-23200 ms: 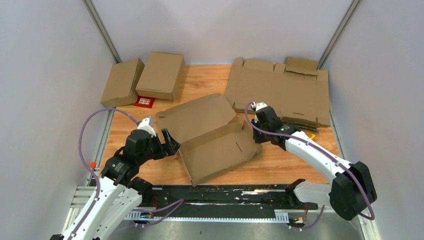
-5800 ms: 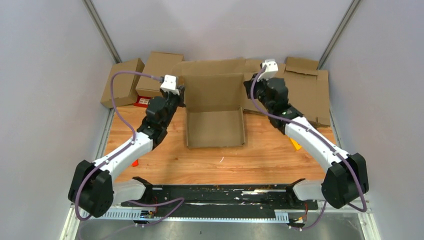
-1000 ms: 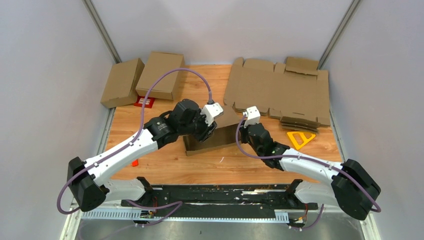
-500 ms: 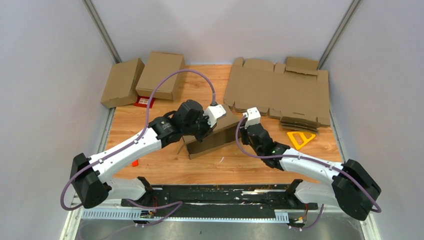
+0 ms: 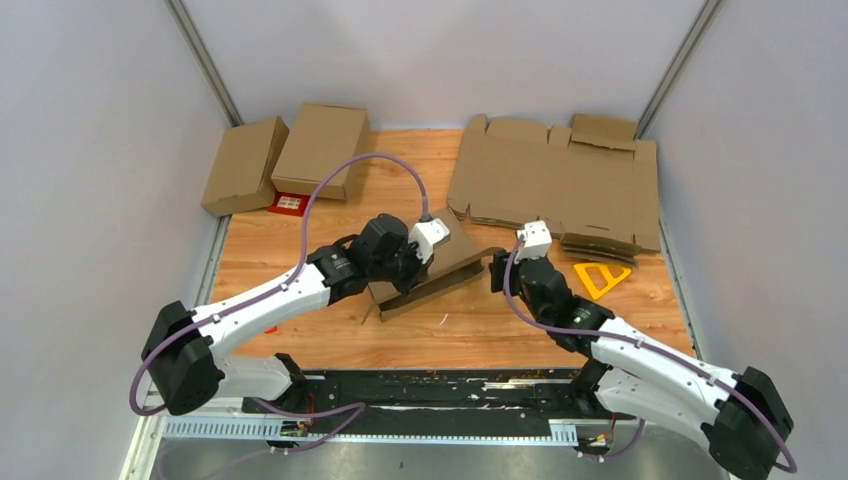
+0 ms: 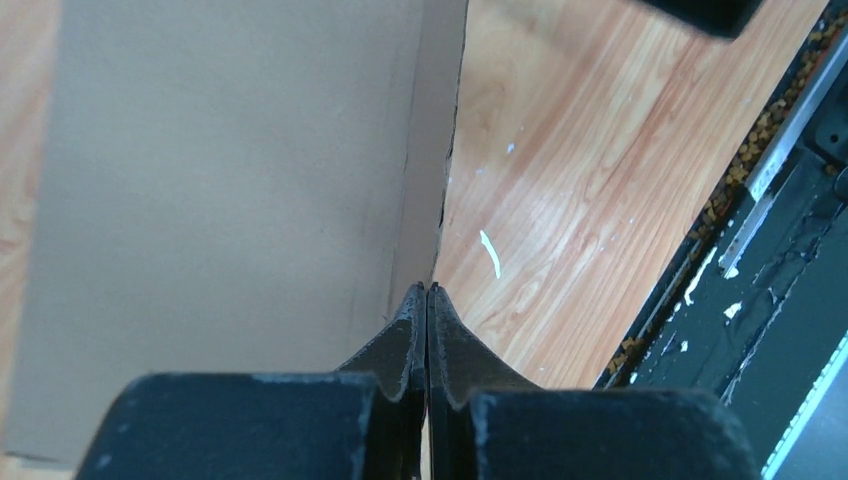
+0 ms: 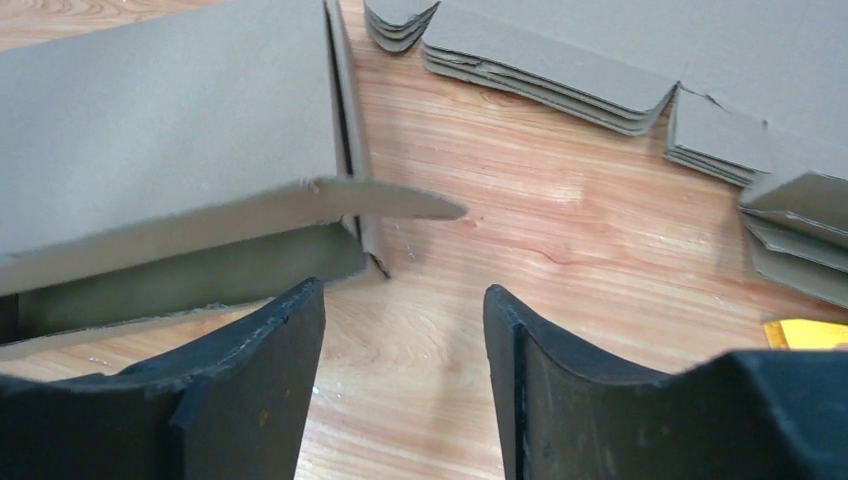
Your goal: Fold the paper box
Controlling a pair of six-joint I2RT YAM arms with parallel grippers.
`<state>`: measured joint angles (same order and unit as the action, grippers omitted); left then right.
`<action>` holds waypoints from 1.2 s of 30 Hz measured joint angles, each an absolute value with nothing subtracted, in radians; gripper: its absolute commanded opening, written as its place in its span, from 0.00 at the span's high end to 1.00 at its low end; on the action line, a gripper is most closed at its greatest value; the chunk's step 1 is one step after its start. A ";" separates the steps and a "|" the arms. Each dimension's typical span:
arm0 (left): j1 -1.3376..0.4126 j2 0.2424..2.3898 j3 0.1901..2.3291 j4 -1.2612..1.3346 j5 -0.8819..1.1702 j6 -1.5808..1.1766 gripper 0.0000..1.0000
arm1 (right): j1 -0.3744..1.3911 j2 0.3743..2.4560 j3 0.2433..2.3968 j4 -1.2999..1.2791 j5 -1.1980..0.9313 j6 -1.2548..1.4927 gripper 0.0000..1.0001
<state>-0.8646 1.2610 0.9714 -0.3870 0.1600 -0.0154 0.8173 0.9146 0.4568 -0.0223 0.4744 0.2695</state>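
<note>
With my left gripper (image 6: 427, 300) clenched and right gripper (image 7: 400, 330) released, I judge the paper box (image 5: 430, 270) light and springy, best pinched by its loose flap (image 7: 385, 200).

Plain brown paper box (image 5: 452, 262), folded nearly shut, one end flap sticking out, lying mid wooden table (image 5: 520, 330)
</note>
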 measured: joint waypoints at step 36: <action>-0.873 1.229 0.732 -0.237 0.143 -0.223 0.58 | 0.804 1.055 0.766 -0.216 0.339 0.234 0.34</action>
<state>-0.8726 1.2293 0.7322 -0.2375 0.1429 -0.2234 0.8040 1.0554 0.7662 -0.2157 0.3386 0.2344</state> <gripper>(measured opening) 0.370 0.666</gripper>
